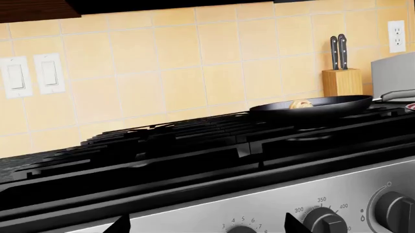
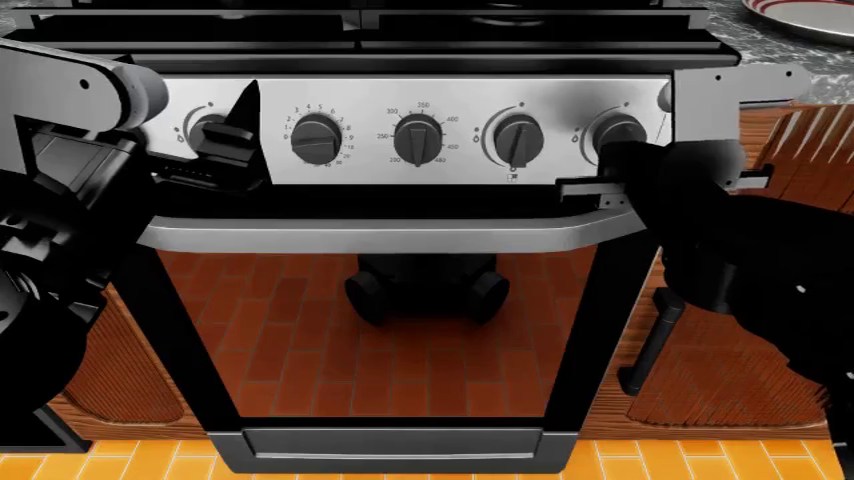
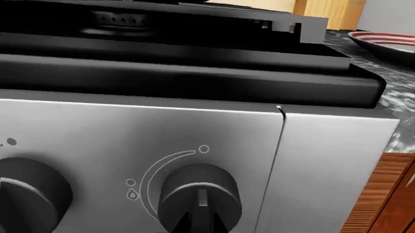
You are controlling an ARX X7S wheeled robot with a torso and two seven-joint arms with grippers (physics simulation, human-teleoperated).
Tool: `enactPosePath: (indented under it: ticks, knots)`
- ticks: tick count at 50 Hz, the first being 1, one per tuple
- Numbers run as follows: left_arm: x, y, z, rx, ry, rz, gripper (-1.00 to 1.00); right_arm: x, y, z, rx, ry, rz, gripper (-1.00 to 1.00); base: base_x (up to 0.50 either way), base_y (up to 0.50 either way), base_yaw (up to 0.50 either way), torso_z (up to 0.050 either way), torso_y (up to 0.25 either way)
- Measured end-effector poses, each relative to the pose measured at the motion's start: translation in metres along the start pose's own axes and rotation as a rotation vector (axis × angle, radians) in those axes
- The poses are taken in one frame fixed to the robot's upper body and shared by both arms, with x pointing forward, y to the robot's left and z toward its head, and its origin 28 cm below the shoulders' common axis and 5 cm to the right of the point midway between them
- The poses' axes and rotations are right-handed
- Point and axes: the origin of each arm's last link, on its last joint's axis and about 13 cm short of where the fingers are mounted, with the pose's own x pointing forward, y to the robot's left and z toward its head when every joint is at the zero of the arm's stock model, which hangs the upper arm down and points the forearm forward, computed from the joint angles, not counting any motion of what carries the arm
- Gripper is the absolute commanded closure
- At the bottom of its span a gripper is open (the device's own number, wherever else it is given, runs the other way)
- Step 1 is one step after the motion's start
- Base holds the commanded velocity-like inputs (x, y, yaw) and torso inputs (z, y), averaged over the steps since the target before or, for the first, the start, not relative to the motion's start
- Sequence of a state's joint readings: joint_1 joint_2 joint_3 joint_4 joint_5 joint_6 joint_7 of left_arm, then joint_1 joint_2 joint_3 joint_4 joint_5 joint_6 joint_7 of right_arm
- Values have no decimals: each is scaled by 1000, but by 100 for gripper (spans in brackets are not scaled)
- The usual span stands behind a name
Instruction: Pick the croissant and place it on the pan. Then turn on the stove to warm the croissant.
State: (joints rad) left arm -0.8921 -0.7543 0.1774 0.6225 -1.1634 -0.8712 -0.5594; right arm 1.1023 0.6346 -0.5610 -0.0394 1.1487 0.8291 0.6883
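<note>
Right gripper [image 3: 199, 224], pinching the stove [image 2: 441, 95] knob [image 3: 198, 198], beside a speckled counter [image 3: 395, 92].

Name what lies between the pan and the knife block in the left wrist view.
Nothing shows between the pan, which holds the croissant, and the knife block behind it in the left wrist view.

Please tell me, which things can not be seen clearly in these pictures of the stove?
- Right gripper: in the head view its fingertips merge with the dark knob, so open or shut is unclear.
- Croissant: left wrist view, the pan rim hides most of it.
- Left gripper: the left wrist view shows only its tips at the edge.
- Plate: cut by the head view's edge.
</note>
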Motion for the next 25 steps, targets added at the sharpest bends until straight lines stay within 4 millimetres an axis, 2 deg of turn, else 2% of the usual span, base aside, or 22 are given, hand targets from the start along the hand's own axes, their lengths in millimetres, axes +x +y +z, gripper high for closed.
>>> enactPosePath:
  ticks: [25]
  knots:
    - [0, 0, 0, -2, 0, 5, -100, 2, -3, -2, -264, -15, -16, 100, 1, 0, 1, 0, 0]
